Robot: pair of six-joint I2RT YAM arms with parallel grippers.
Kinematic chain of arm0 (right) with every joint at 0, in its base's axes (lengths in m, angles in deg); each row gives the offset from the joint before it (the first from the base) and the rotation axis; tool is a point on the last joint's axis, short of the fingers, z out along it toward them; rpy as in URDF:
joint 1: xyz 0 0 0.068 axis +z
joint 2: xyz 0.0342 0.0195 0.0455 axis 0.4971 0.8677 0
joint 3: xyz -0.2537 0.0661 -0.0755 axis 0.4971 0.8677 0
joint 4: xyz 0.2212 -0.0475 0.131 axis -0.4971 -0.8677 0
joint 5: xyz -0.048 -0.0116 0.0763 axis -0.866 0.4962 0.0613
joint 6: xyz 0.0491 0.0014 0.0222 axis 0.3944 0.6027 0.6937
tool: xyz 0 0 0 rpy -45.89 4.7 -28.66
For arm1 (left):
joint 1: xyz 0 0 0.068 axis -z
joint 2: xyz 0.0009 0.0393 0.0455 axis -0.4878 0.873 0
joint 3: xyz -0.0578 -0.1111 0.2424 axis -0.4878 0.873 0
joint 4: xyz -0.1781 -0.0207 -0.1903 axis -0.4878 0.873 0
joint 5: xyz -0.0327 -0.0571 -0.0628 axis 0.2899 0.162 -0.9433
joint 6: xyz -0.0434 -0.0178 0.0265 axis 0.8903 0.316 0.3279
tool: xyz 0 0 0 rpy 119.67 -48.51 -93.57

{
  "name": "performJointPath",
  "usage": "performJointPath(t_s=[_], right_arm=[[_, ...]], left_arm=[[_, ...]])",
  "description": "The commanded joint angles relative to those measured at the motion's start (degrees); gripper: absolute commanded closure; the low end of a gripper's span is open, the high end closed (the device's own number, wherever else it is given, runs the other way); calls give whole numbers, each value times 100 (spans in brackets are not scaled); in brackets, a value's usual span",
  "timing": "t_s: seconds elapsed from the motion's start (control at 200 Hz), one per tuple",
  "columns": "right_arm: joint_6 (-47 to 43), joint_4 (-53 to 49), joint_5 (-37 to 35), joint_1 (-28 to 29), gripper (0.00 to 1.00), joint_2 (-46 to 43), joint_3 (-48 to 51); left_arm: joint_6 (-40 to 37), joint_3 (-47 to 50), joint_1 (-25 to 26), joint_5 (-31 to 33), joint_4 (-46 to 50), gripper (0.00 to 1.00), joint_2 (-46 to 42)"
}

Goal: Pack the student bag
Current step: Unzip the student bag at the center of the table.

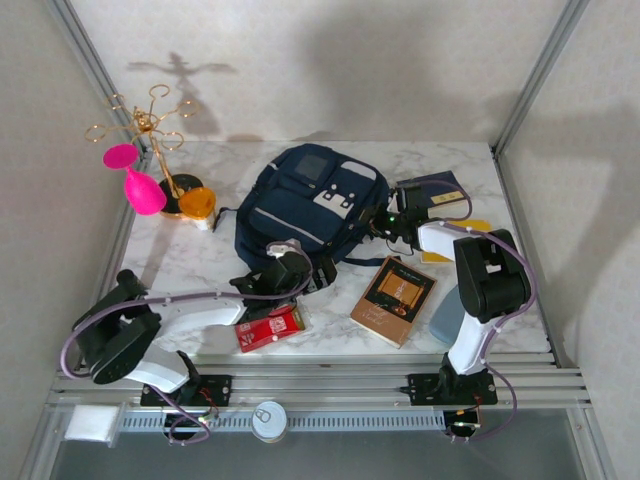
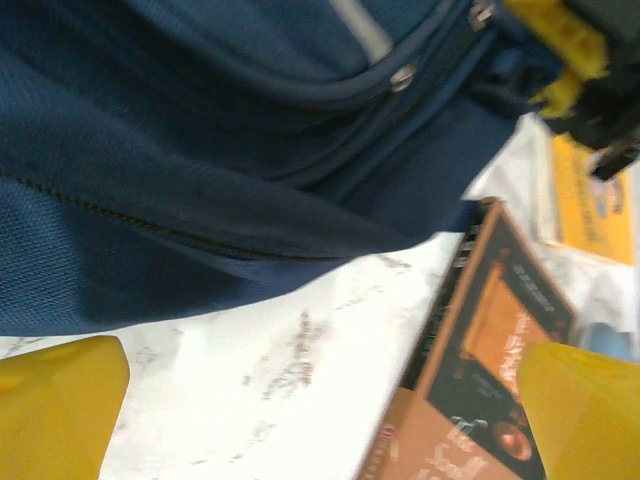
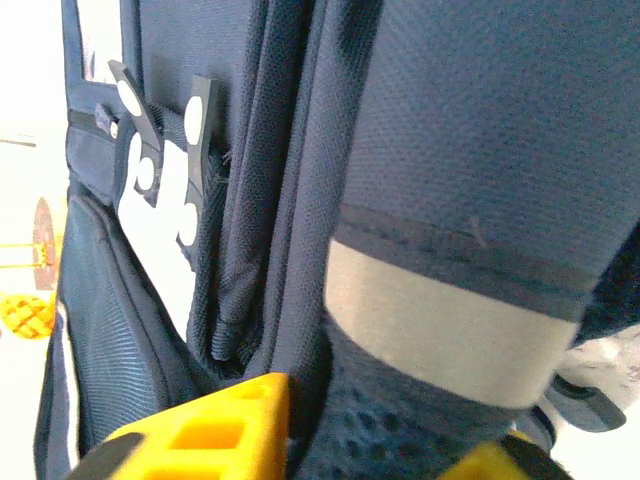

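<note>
1. Two risks: the right pincer (image 3: pixel 350 450) grips only thin side fabric of the student bag (image 1: pixel 305 200), so a pull could slip off or drag the whole bag across the table (image 1: pixel 200 250).
2. Right pincer: nearly together, clamped on that fabric at the bag's right side, mid-table.
3. Left pincer (image 2: pixel 320 405): fingers wide apart, empty, hovering by the bag's near edge and a brown book (image 2: pixel 490 350).

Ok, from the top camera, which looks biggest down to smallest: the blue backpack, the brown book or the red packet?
1. blue backpack, biggest by far
2. brown book, clearly in the middle
3. red packet, smallest
</note>
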Motion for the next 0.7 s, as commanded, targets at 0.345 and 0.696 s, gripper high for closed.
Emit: performJointPath(t_s=[0.345,0.696], right_arm=[[-397,-276,20,139,98,-1970,154],[894,426,-932,422,100,-3124,1699]], left_arm=[[-682,-605,-1013,-65,-1278,3,883],[-2022,-1427,-1570,-66,-248,5,758]])
